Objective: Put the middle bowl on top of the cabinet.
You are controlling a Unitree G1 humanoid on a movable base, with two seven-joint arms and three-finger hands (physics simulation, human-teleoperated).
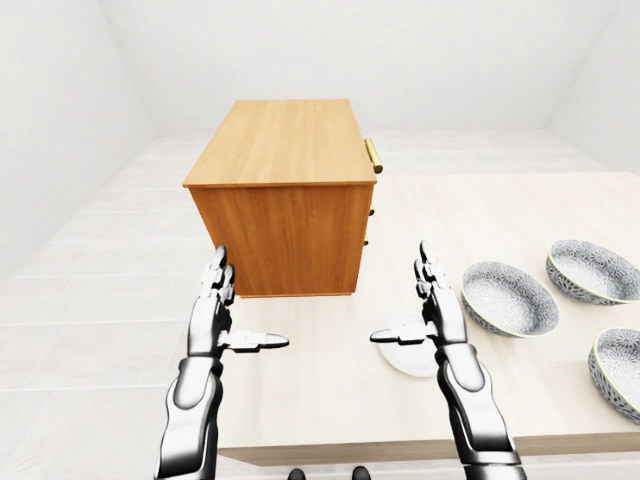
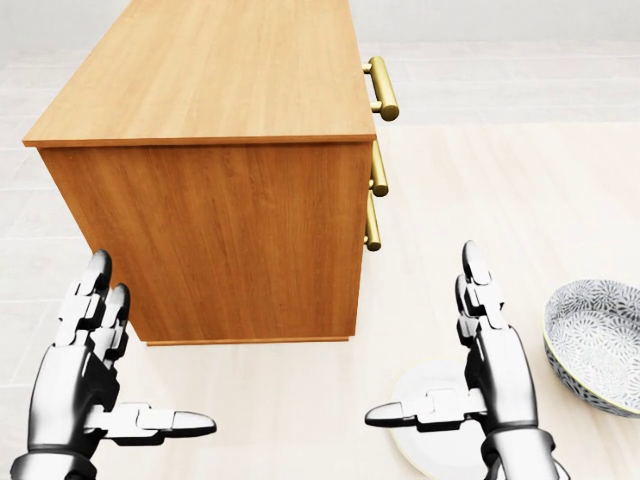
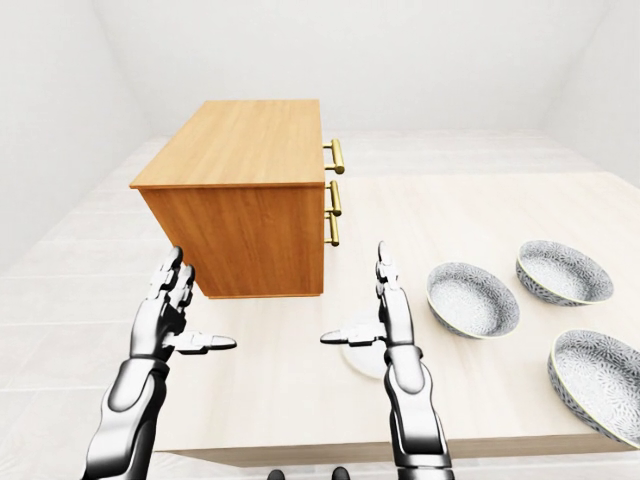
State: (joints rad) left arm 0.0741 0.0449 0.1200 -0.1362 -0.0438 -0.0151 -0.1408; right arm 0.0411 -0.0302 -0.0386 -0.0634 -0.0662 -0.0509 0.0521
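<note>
Wooden boxy cabinet point(image 1: 280, 200), three patterned round bowls point(image 3: 472, 299); both hands point(image 1: 432, 300) splayed, empty.

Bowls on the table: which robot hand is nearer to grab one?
Probably the right robot hand. The three bowls, nearest one, all lie to its right on the table, while the left robot hand is open, over by the cabinet.

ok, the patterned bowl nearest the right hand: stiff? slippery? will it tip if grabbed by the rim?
The bowl looks rigid, probably ceramic-like: thick rim, fixed shape. Its glossy surface suggests the fingers of the right hand could slip on it. It is wide and shallow, sitting flat on the table, so it should slide rather than tip when pushed, though a one-sided rim grasp may tilt it.
</note>
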